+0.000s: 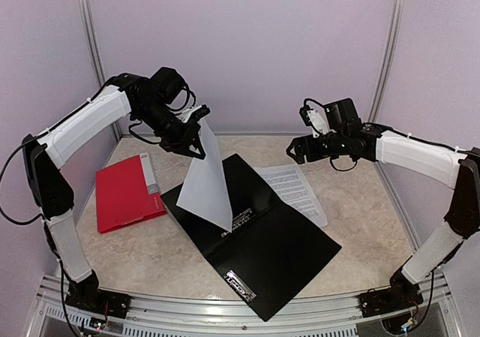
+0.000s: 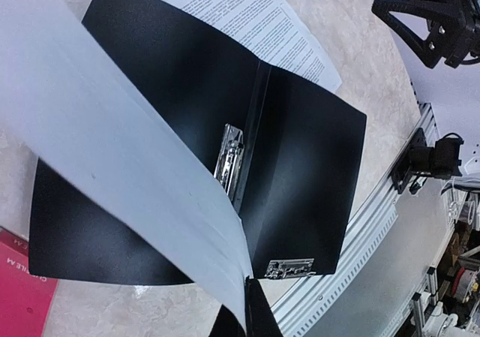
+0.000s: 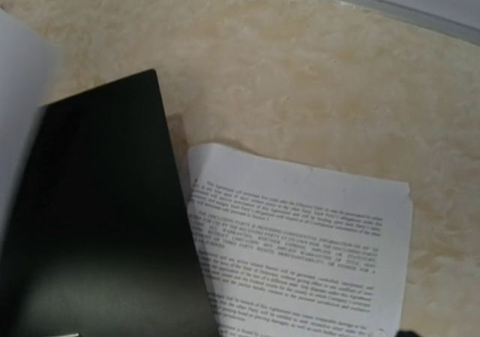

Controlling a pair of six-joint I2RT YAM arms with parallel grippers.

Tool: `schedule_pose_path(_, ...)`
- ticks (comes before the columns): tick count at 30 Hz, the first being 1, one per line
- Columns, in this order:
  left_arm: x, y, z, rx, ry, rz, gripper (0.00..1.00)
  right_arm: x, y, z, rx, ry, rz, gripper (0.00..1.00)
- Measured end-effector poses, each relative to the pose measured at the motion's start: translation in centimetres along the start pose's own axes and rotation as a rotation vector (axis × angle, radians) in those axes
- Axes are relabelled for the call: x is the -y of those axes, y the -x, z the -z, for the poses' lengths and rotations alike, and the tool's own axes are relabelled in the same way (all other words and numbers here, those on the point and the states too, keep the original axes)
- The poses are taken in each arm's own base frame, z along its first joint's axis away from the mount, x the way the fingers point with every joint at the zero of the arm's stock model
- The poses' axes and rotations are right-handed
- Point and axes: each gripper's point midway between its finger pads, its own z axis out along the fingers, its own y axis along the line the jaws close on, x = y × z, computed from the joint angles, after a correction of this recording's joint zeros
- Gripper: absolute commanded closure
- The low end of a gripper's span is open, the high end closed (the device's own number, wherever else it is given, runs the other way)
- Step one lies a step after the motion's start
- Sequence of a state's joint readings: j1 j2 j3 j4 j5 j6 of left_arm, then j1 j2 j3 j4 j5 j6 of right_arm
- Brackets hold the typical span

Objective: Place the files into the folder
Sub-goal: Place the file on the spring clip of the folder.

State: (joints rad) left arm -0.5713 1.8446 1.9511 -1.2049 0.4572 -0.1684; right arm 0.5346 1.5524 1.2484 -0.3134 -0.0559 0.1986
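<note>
An open black folder lies flat mid-table, with a metal clip by its spine. My left gripper is shut on the top corner of a blank white sheet, which hangs down over the folder's left half. In the left wrist view the fingers pinch the sheet. A printed sheet lies on the table, partly tucked under the folder's far right edge. My right gripper hovers open above it; its fingers are out of the right wrist view, which shows the printed sheet and the folder.
A red folder lies at the left on the table, with a white edge showing beside it. Metal rails run along the near edge. Walls close in the back and sides.
</note>
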Motion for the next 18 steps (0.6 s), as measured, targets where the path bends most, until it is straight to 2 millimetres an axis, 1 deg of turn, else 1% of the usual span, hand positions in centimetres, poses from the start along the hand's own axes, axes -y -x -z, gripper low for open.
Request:
schedule_pose_path(2, 0.2, -0.4, 0.5, -0.015, 0.018, -0.020, 1.00, -0.1, -0.4, -0.3, 0.002, 0.010, 0.000, 0.14)
schedule_pose_path(4, 0.6, -0.8, 0.6, -0.029, 0.028, -0.047, 1.00, -0.2, -0.6, -0.6, 0.004, 0.019, 0.000, 0.14)
schedule_pose_path(7, 1.4, -1.9, 0.1, -0.068, 0.042, -0.096, 1.00, -0.4, -0.9, -1.0, 0.010, 0.037, 0.001, 0.13)
schedule_pose_path(9, 1.5, -2.6, -0.3, -0.092, 0.047, -0.115, 1.00, -0.6, -1.1, -1.3, 0.011, 0.047, 0.001, 0.14)
schedule_pose_path(12, 0.4, -3.9, -0.8, -0.135, 0.069, -0.103, 1.00, -0.8, -1.3, -1.6, 0.009, 0.062, 0.001, 0.14)
schedule_pose_path(18, -2.3, -4.5, -0.6, -0.154, 0.143, -0.057, 1.00, -1.1, -1.3, -1.9, 0.014, 0.081, 0.002, 0.14)
